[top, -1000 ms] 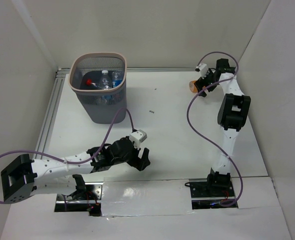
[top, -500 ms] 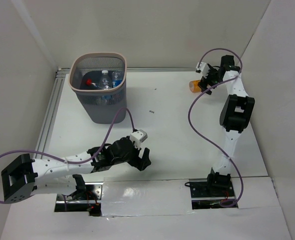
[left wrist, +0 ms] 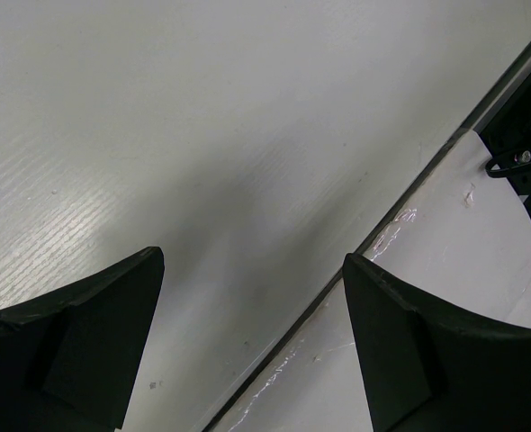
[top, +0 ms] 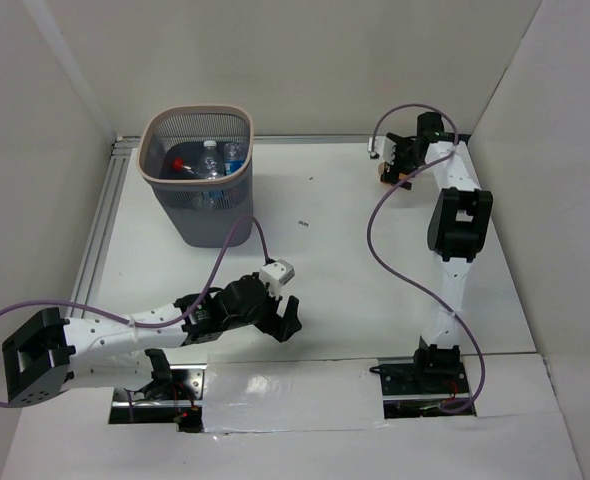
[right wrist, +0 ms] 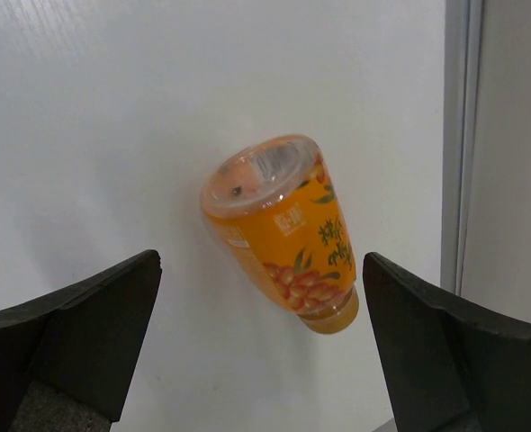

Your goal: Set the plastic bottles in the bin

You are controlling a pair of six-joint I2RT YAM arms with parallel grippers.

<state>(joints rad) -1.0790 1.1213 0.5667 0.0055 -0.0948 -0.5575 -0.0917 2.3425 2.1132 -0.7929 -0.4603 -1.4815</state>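
The bin (top: 196, 109) stands at the back left of the table. Inside it lie plastic bottles, one with a red cap (top: 177, 160) and one with a blue label (top: 232, 155). An orange drink bottle (right wrist: 279, 229) lies on its side at the back right, cap towards the wrist camera. My right gripper (right wrist: 262, 261) hovers over it, open, one finger on each side and neither touching it. In the top view that gripper (top: 389, 160) covers nearly all of the bottle. My left gripper (top: 290, 320) hovers near the front edge, open, nothing between its fingers (left wrist: 112, 315).
A metal rail (top: 103, 215) runs along the table's left side, and another rail (right wrist: 454, 135) lies just behind the orange bottle, by the wall. White walls close in on three sides. A purple cable (top: 375, 230) loops beside the right arm.
My right arm has swung left and now stands over the orange bottle, hiding most of it in the top view. The left arm and the bin have not moved.
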